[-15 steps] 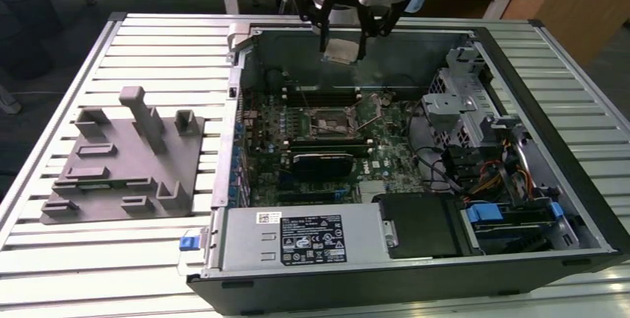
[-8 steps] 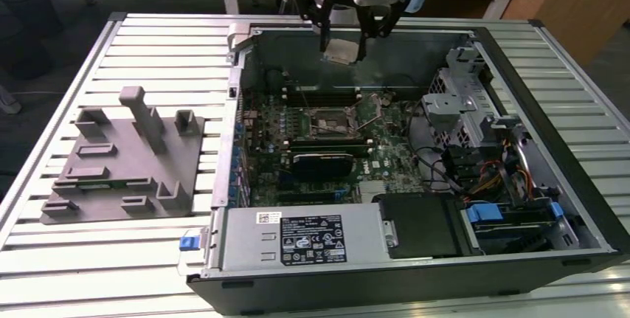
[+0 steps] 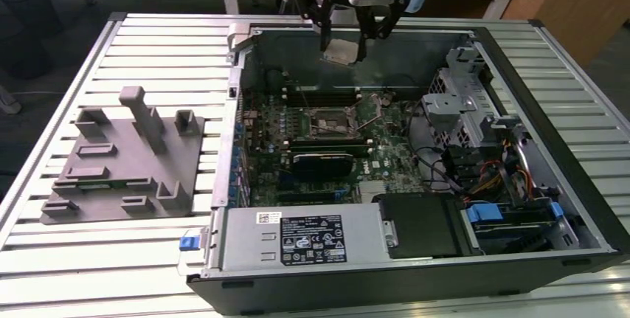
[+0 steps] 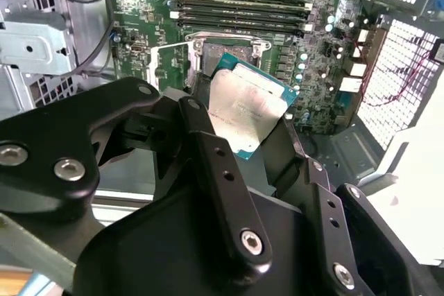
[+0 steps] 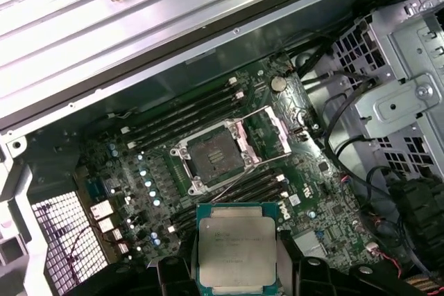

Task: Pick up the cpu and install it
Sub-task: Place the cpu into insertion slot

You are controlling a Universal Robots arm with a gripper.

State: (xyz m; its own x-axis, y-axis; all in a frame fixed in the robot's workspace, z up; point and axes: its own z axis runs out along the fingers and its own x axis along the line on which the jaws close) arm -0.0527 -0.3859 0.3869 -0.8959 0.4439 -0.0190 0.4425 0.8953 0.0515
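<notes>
The cpu [image 5: 236, 247], a flat square chip with a silvery top and a green rim, hangs in my gripper [image 3: 344, 46] above the motherboard of the open computer case. In the exterior view the cpu [image 3: 341, 52] is a pale square between the black fingers. In the second wrist view the cpu [image 4: 248, 110] sits tilted between the two finger links. Below it on the green motherboard, the square socket [image 5: 214, 155] lies uncovered with its metal frame swung open; it also shows as the socket [image 3: 333, 119] in the exterior view.
The case [image 3: 229, 222] lies on its side on a slatted metal table [image 3: 158, 45]. A grey fixture block [image 3: 123, 163] stands at the exterior view's left. A drive cage [image 3: 471, 104], cables and a power supply [image 3: 295, 238] crowd the case's right and near sides.
</notes>
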